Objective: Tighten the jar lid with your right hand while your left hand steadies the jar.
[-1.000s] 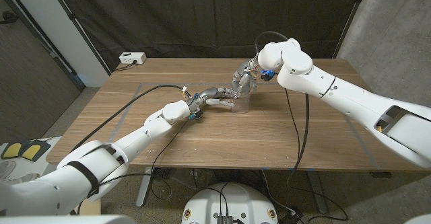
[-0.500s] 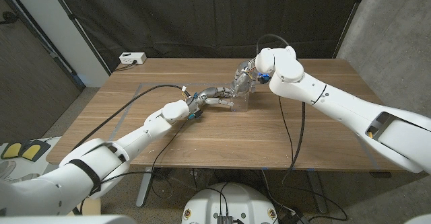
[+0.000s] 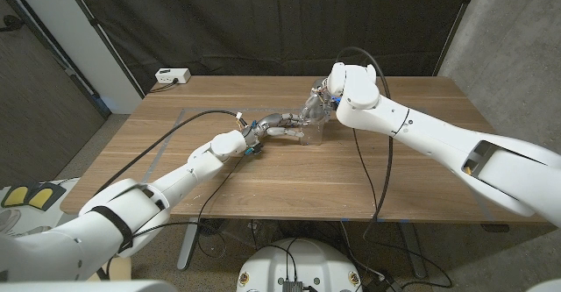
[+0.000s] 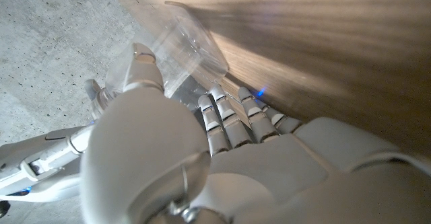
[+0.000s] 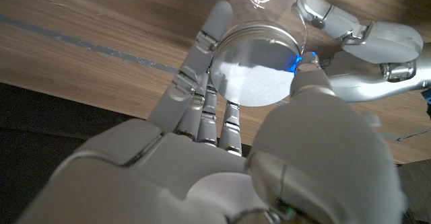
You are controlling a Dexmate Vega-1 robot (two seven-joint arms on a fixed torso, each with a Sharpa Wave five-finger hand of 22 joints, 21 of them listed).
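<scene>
Right hand (image 5: 222,150) grips the silver lid (image 5: 256,66) from above, fingers and thumb wrapped round its rim. Left hand (image 3: 279,125) holds the clear jar (image 3: 311,127) by its side; the jar stands upright on the table (image 3: 263,178), toward the far middle. No label or writing can be read on jar or lid.

Wooden tabletop (image 3: 289,174) at centre, grain running left to right, faint pale tape lines (image 3: 166,147) marked toward 9 o'clock. Black curtain (image 3: 263,20) hung behind, from 10 to 1 o'clock. Grey concrete wall (image 3: 517,38) at 2 o'clock; pale panel (image 3: 66,29) and dark door-like surface (image 3: 26,108) at 9 to 10 o'clock. White power strip (image 3: 172,76) on the far left corner. Grey carpeted floor (image 3: 123,130) beside the left edge.
</scene>
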